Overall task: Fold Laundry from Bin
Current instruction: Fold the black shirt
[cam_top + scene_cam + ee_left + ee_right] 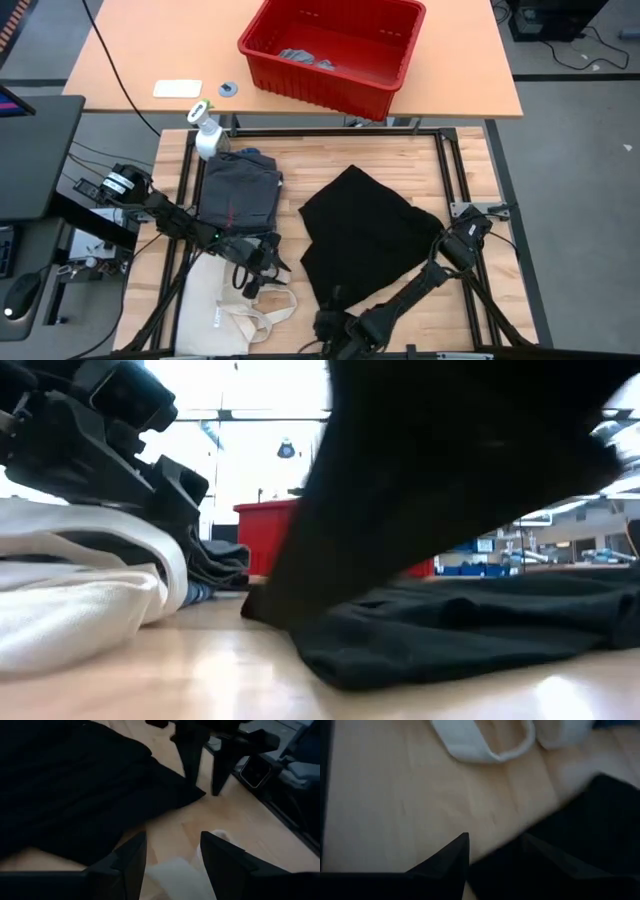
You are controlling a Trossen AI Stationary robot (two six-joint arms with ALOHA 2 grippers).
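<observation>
Nearest the front edge, right gripper (335, 328) is sitting at about 6 o'clock on the table, low by the near hem of the black garment (365, 235). From its wrist view, fingers (451, 855) are standing apart with bare wood and the edge of the black cloth between them, nothing pinched. So it is parted, gripping nothing that shows.

Left gripper (258, 270) is hovering at about 7 o'clock, just over the cream tote bag (225, 310) and its looped handles. Its wrist view shows fingers (132, 857) spread with wood and a bit of cream cloth in the gap; not clamped on anything. Other arm's two dark fingers are showing farther off in that view, next to the black garment's corner.

Black garment is lying spread at table centre toward 4 o'clock, rumpled, flat on the wood. In the low view it is lying low across the right half, the right gripper dark and close to the camera.

Dark grey piece (238, 190) is lying folded at about 10 o'clock, a strip of blue cloth (252, 153) peeking out at its far edge. White spray bottle (206, 133) is standing just beyond it at the table's far left corner.

Farther, at 12 o'clock on the second table, the red bin (335, 50) is sitting with a small light grey piece (305, 57) inside. A white card (177, 88) and a small round disc (228, 89) are lying left of the bin.
</observation>
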